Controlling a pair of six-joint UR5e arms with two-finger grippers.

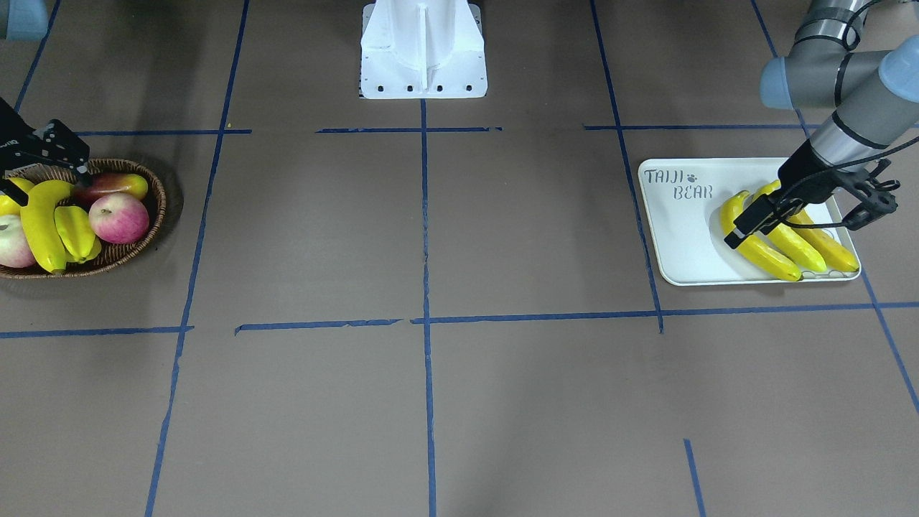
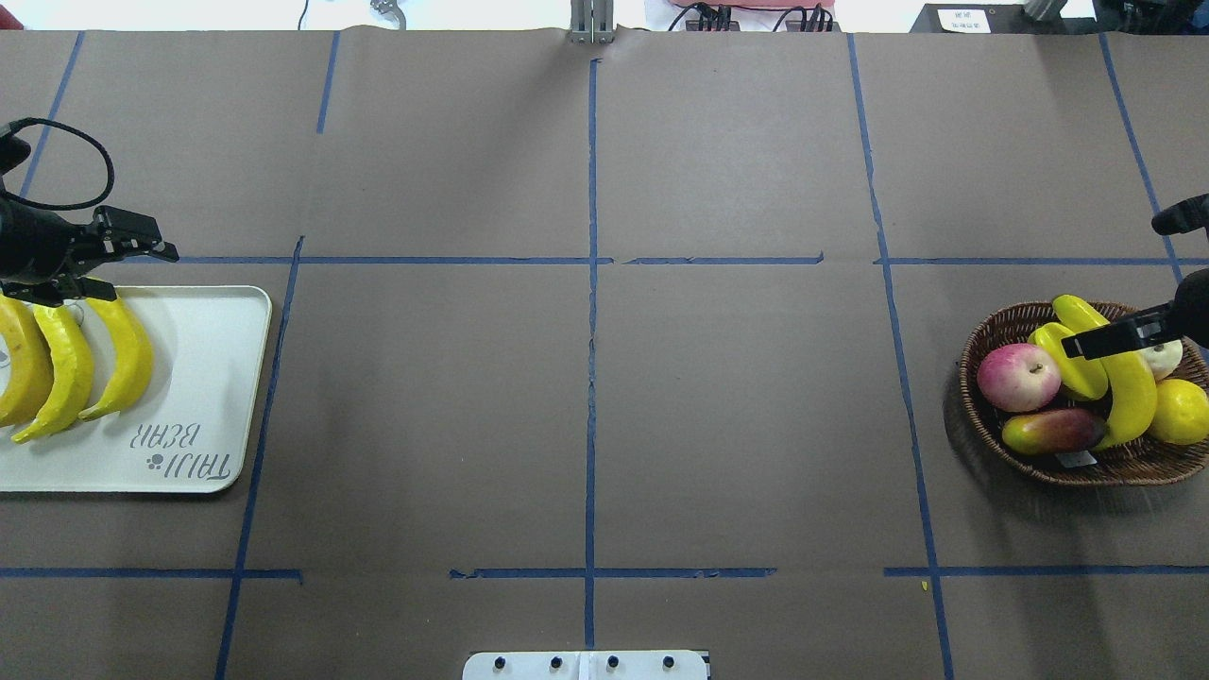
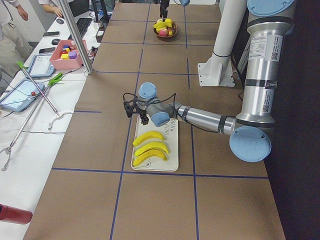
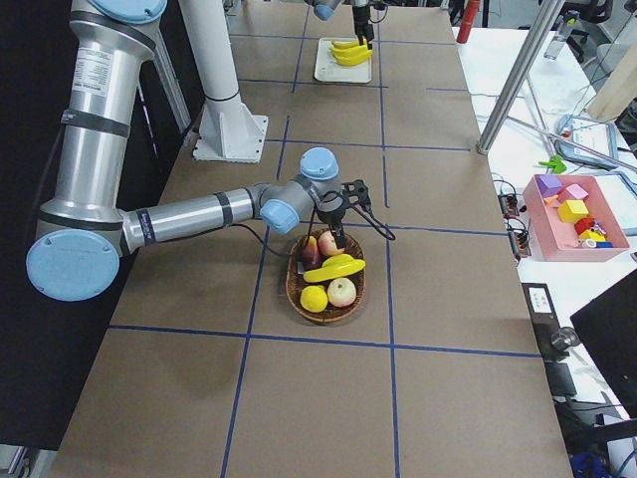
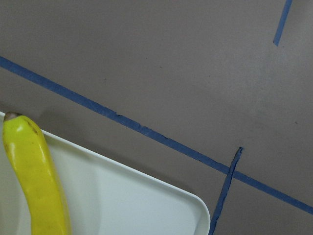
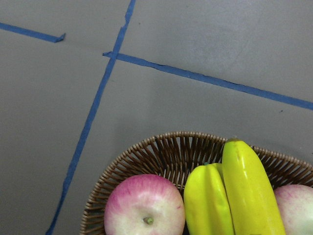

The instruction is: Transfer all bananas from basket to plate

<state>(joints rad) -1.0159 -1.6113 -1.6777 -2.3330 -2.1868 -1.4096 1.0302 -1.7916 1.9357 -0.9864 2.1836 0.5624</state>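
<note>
Three of four long curved yellow bananas (image 2: 66, 364) down on the flat rectangular off-white plate (image 2: 203, 378) at the left end of the brown bench (image 2: 586, 425), side by side and touching. Just over their far ends, the left claw (image 2: 140, 274): spread wide, grasping nothing.

Over at the right end, the oval dark brown woven wicker basket (image 2: 982, 425), with the fourth banana (image 2: 1129, 397) lying on top of the other fruit. Touches a short ridged yellow starfruit (image 2: 1067, 364) and sits near a pink-red apple (image 2: 1015, 376). Above it, the right claw (image 2: 1110, 288): also spread, one finger over the banana's upper half, clenched on nothing yet.

Looks like the last pick, at the approach stage. Calls for lowering the right claw to straddle the banana across its width, closing, lifting clear of the starfruit, then getting it across to the plate's free strip beside the lettering.

Reads "TAIJI BEAR" with a small paw mark on the plate, upside down from overhead. Cannot read the small white tag (image 2: 1077, 460) at the basket's near side.
</note>
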